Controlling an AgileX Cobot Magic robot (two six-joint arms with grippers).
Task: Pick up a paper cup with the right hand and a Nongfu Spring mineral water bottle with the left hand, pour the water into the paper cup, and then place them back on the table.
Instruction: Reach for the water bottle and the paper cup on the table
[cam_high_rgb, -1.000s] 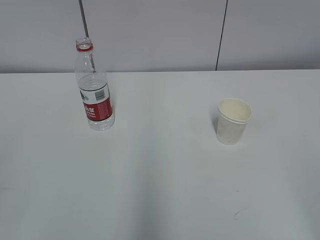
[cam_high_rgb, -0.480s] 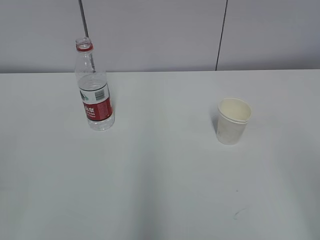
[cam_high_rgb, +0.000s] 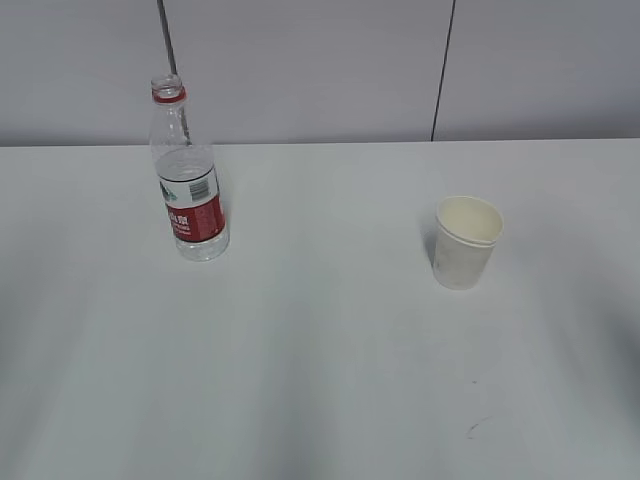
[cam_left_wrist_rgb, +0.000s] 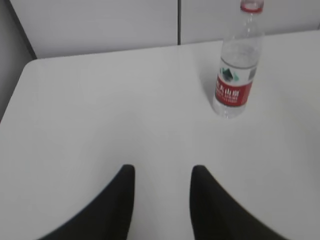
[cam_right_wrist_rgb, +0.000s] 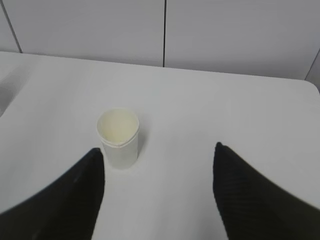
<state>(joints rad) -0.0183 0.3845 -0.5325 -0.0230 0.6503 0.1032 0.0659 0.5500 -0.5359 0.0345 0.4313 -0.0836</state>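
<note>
The Nongfu Spring mineral water bottle (cam_high_rgb: 189, 175) stands upright and uncapped at the back left of the white table (cam_high_rgb: 320, 350), with water in it. In the left wrist view the bottle (cam_left_wrist_rgb: 236, 70) is ahead and to the right of my left gripper (cam_left_wrist_rgb: 162, 172), which is open with only bare table between its fingers. The cream paper cup (cam_high_rgb: 465, 242) stands upright on the right side of the table. In the right wrist view the cup (cam_right_wrist_rgb: 119, 137) sits just ahead of the left finger of my right gripper (cam_right_wrist_rgb: 159, 150), which is wide open and empty. Neither arm shows in the exterior view.
A grey panelled wall (cam_high_rgb: 320, 70) runs along the table's far edge. The left wrist view shows the table's rounded far left corner (cam_left_wrist_rgb: 30, 67). A small dark scuff (cam_high_rgb: 478, 427) marks the table near the front right.
</note>
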